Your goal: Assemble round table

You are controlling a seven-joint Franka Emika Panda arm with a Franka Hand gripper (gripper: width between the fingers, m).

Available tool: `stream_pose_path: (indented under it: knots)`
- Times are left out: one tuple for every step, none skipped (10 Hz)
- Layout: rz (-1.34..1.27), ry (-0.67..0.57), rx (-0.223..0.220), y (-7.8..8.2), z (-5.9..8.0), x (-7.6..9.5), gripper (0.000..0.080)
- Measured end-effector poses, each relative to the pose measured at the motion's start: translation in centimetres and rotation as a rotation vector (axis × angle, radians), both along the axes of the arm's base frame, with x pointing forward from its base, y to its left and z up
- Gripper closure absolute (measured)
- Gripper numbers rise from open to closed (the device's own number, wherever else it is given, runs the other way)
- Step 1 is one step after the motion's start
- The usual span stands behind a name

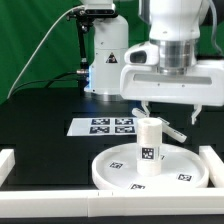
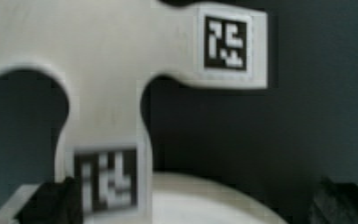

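The large white round disc [image 1: 112, 170] lies flat near the table's front. The short thick cylinder leg [image 1: 150, 146] stands upright at its middle, with a tag on its side. Just behind the leg lies the small cross-shaped foot piece [image 1: 177, 131]. My gripper [image 1: 168, 112] hangs open a little above the leg and the foot, holding nothing. In the wrist view the foot piece [image 2: 105, 80] fills most of the frame, with a tag on one of its arms. A rounded white surface [image 2: 229, 205], the large disc's edge, shows between my dark fingers [image 2: 51, 203]. My gripper [image 2: 197, 208] is open there too.
The marker board [image 1: 112, 125] lies on the black table behind the disc. White border rails run along the exterior view's left [image 1: 6, 160], front [image 1: 60, 207] and right [image 1: 213, 160]. The arm's base [image 1: 105, 60] stands at the back before a green curtain.
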State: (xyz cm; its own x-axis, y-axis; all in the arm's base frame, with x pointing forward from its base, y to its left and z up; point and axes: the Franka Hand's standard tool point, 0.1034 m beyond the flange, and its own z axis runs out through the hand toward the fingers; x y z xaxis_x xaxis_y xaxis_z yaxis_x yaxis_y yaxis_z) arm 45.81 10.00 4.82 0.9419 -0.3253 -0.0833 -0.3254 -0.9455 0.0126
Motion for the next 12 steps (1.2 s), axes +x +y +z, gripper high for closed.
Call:
stream_pose_path:
  knots:
    - [-0.005, 0.010, -0.004, 0.1, -0.5, -0.3, 0.0150]
    - [-0.005, 0.011, -0.005, 0.1, -0.6, -0.3, 0.0150]
    - [-0.006, 0.001, -0.008, -0.3, -0.8, -0.1, 0.0150]
    - [-0.003, 0.001, -0.007, -0.6, -0.9, 0.0, 0.0150]
    - [-0.004, -0.005, -0.003, -0.5, -0.4, 0.5, 0.0150]
    - [0.012, -0.013, -0.002, -0.5, -0.1, 0.8, 0.0150]
    - [0.072, -0.004, -0.011, -0.9, -0.2, 0.9, 0.0150]
    - [0.141, 0.012, -0.022, -1.2, 0.0, 1.1, 0.0150]
    - [0.200, 0.030, -0.025, -1.1, 0.6, 1.5, 0.0150]
    - [0.216, 0.031, -0.025, -0.9, 1.2, 2.2, 0.0150]
    - [0.215, 0.028, -0.028, -1.0, 0.9, 2.0, 0.0150]
    - [0.226, 0.029, -0.028, -1.1, 0.8, 2.0, 0.0150]
